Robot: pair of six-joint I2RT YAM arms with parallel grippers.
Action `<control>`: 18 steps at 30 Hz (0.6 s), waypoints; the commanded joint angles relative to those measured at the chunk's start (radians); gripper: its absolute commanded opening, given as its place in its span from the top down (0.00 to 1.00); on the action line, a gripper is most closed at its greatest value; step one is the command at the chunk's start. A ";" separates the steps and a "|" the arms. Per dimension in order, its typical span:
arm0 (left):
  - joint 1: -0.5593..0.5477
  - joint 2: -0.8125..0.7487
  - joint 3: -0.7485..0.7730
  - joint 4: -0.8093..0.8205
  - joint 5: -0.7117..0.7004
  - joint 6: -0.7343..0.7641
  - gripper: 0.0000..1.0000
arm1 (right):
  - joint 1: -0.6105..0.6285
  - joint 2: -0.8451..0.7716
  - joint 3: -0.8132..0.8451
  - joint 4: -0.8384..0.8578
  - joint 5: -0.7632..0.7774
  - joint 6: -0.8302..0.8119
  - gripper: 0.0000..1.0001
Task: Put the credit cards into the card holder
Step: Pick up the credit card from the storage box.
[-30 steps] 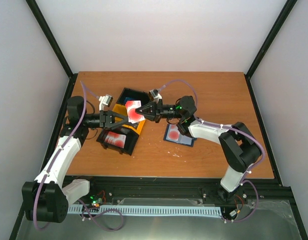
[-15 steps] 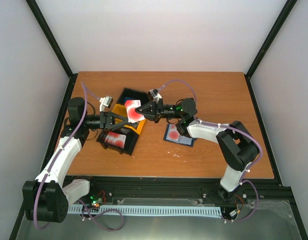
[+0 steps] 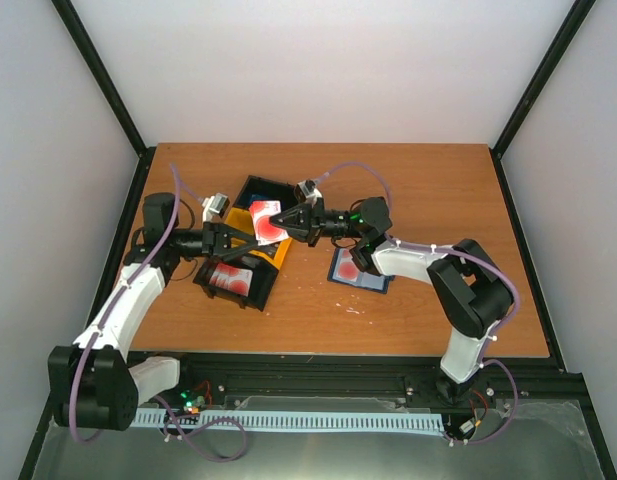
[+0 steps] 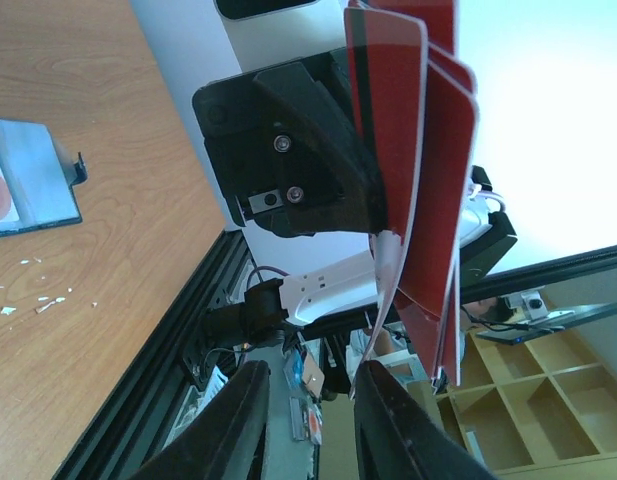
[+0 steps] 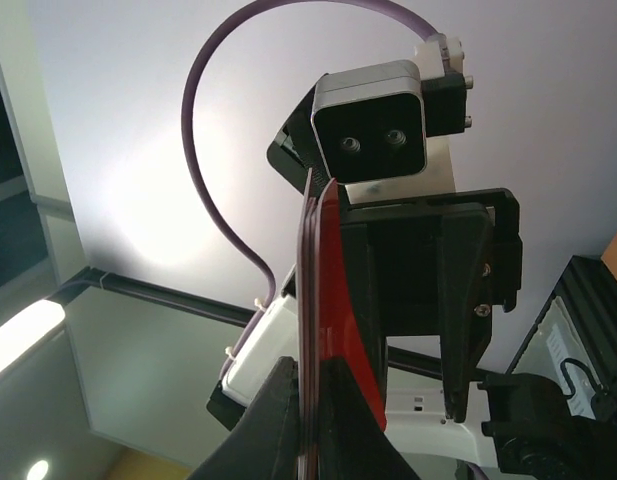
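Several red and white credit cards (image 3: 268, 222) hang in the air above the bins, pinched in my right gripper (image 3: 286, 222), which is shut on them. The right wrist view has the stack (image 5: 318, 270) edge-on between the two fingers. My left gripper (image 3: 250, 238) faces it from the left. Its jaws (image 4: 310, 420) stand apart with an empty gap, and the lowest card corner (image 4: 373, 345) reaches just past the right fingertip (image 4: 383, 400). The card holder (image 3: 360, 268), a dark blue wallet, lies open on the table below the right arm with a red and white patch on it.
A black bin (image 3: 263, 190) and a yellow bin (image 3: 271, 252) sit under the cards. Another black bin (image 3: 250, 290) holds a red and white card (image 3: 228, 279). Small white flecks (image 3: 350, 305) lie on the wooden table near the wallet.
The left gripper's jaws have narrowed while staying beside the cards. The right gripper has stayed in place with the cards in it.
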 commanded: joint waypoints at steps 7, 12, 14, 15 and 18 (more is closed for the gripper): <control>-0.001 0.088 0.065 -0.225 -0.120 0.174 0.74 | 0.041 -0.001 0.047 -0.024 -0.007 -0.082 0.97; -0.001 0.107 0.083 -0.274 -0.111 0.229 0.71 | 0.056 -0.005 0.062 -0.161 -0.015 -0.176 0.97; -0.001 0.106 0.083 -0.266 -0.088 0.231 0.70 | 0.058 -0.005 0.069 -0.201 -0.016 -0.206 0.97; -0.002 0.105 0.084 -0.264 -0.083 0.234 0.70 | 0.059 -0.005 0.072 -0.220 -0.015 -0.221 0.97; -0.002 0.105 0.080 -0.266 -0.084 0.240 0.70 | 0.058 -0.004 0.083 -0.258 -0.015 -0.249 0.97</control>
